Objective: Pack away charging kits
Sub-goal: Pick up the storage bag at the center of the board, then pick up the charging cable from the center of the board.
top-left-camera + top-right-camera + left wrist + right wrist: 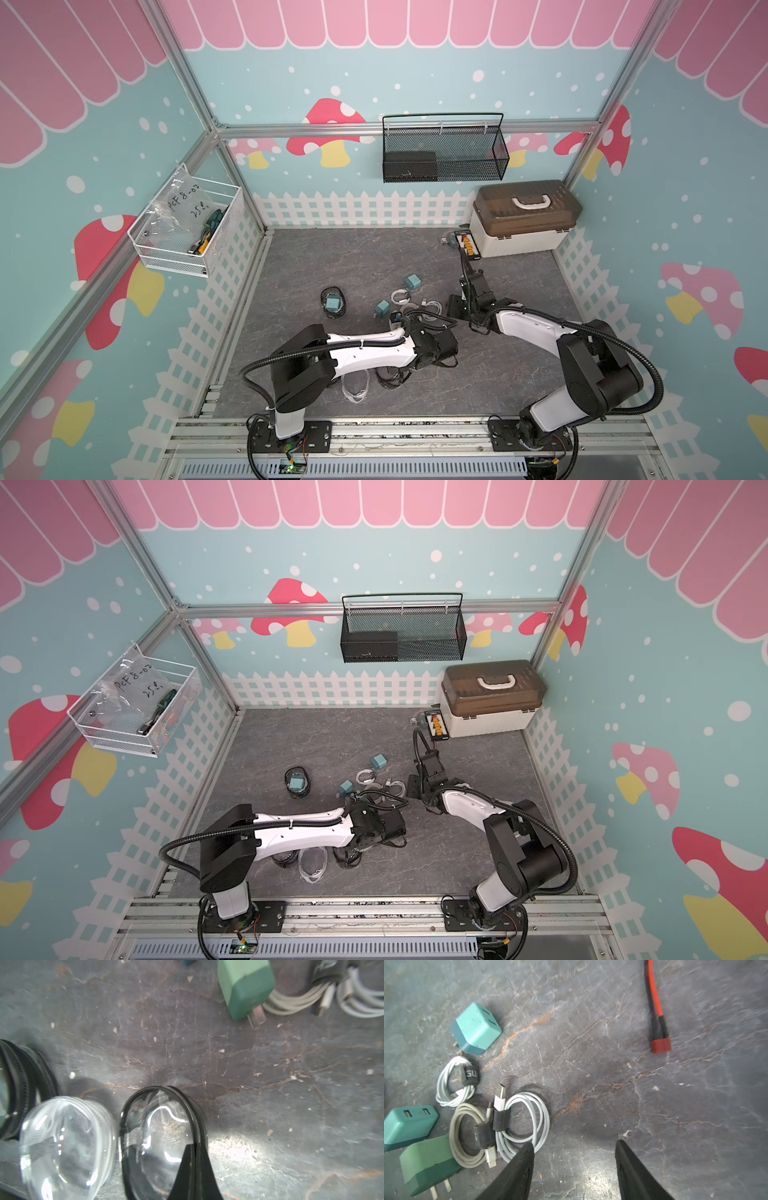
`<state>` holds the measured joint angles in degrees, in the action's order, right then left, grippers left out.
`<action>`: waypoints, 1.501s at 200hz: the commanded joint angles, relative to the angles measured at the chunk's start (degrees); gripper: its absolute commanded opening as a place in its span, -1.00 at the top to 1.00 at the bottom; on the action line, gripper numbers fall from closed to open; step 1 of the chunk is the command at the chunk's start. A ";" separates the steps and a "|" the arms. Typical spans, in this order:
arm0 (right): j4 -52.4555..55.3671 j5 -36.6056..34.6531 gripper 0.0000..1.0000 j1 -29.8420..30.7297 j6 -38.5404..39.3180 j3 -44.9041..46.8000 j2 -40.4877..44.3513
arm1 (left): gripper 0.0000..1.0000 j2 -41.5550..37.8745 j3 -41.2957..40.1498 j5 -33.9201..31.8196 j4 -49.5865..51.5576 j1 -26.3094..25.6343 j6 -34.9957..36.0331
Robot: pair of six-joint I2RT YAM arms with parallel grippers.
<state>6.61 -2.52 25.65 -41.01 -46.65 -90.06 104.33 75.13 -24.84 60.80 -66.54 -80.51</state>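
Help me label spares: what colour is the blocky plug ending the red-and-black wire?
Red; the blocky plastic plug shows clearest in the right wrist view.

Both arms have glossy white shells between matte black joints. Ribbed black conduit (pixel 382 341) is zip-tied along the left arm (pixel 365 357), lower centre; a similar hose (pixel 636 351) loops off the right arm (pixel 536 328). The right gripper (pixel 574 1144) has tapered black fingers.

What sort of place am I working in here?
Likely a staged robot test cell, not a home: aluminium frame, printed mushroom walls, left arm and right arm bolted to a front rail.
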 commanded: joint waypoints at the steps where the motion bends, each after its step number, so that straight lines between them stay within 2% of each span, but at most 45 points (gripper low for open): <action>1: 1.69 -0.66 -0.18 1.58 -0.59 -2.72 -2.23 | 1.00 -5.72 -1.48 -4.10 1.77 0.67 1.68; 50: 4.46 -2.54 -0.15 4.77 0.48 -7.64 -7.30 | 1.00 -15.58 -7.35 -7.34 1.66 2.02 4.29; 81: 9.87 -7.27 -0.07 6.37 1.70 -13.46 -12.83 | 1.00 -20.83 -10.23 -8.72 0.74 2.44 5.99; 104: 13.03 -10.08 0.13 7.08 2.32 -15.79 -15.18 | 1.00 -23.56 -11.85 -8.48 -0.87 3.08 7.92; 163: 18.18 -17.14 0.20 10.37 3.85 -17.60 -17.86 | 1.00 -28.10 -14.81 -7.68 -3.85 4.36 10.14; 171: 18.46 -16.98 0.26 10.56 4.30 -18.08 -18.30 | 1.00 -28.69 -15.25 -7.68 -4.44 4.39 10.59; 202: 17.41 -15.56 0.73 10.57 5.14 -18.01 -20.70 | 1.00 -31.44 -17.37 -7.05 -8.92 4.89 14.08; 226: 15.18 -13.71 1.00 10.01 6.04 -15.54 -18.44 | 1.00 -31.88 -17.36 -5.98 -11.87 5.30 17.77; 268: 13.16 -13.97 1.00 9.33 5.17 -6.72 -5.69 | 1.00 -28.49 -14.83 -3.31 -16.62 6.07 25.04; 300: 14.58 -13.34 1.00 9.39 3.64 0.27 8.64 | 1.00 -24.41 -12.71 0.52 -22.60 6.25 30.97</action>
<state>19.70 -16.36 34.94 -35.64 -49.93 -90.91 77.25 59.75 -27.27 44.51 -60.64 -55.75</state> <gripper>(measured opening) 0.048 0.044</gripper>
